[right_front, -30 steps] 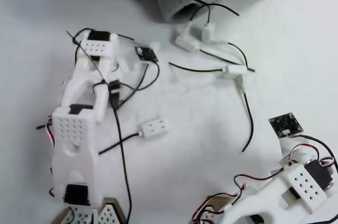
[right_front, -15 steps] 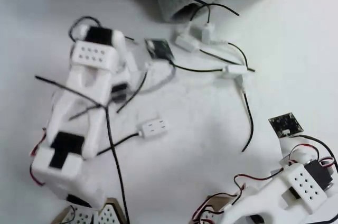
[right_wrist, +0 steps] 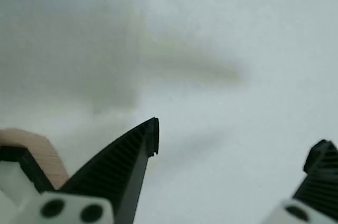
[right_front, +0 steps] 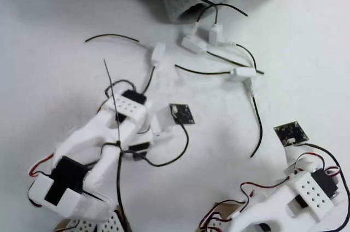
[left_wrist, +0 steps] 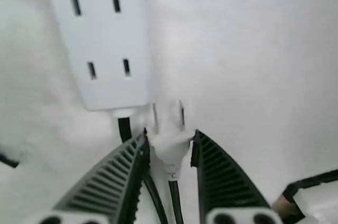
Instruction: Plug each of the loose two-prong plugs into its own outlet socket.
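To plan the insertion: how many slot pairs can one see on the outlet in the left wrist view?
2. One pair is at the cable end of the outlet, close to the held plug; the other is farther along. More may be hidden past the picture's edge.

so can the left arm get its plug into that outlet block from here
Probably yes: the left pincer is shut on the plug, prongs facing the outlet block close ahead, nothing between. It's offset from the slots, though.
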`<control>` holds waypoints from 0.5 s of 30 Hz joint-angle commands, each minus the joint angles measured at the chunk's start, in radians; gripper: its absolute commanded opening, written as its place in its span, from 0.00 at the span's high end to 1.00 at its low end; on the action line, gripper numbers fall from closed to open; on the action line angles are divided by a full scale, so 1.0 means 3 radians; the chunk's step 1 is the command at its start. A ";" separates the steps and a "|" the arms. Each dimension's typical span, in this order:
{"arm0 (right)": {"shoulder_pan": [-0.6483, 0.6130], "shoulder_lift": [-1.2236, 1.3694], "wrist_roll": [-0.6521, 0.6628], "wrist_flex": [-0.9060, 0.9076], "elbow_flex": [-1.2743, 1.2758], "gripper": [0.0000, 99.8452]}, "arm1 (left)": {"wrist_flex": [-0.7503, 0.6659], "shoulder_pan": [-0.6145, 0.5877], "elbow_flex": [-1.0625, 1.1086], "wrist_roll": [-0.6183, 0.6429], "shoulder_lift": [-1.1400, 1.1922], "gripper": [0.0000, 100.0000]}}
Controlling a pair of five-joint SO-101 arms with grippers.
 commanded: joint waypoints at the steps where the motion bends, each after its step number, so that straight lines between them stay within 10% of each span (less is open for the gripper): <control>1: 0.0018 -0.0054 0.0036 -0.0253 0.0015 0.58 | -0.0082 -0.0003 0.0041 0.0138 -0.0187 0.75; 15: -0.0013 -0.0054 0.0015 -0.0253 0.0020 0.58 | 0.0184 -0.0432 -0.0133 -0.0491 -0.0627 0.75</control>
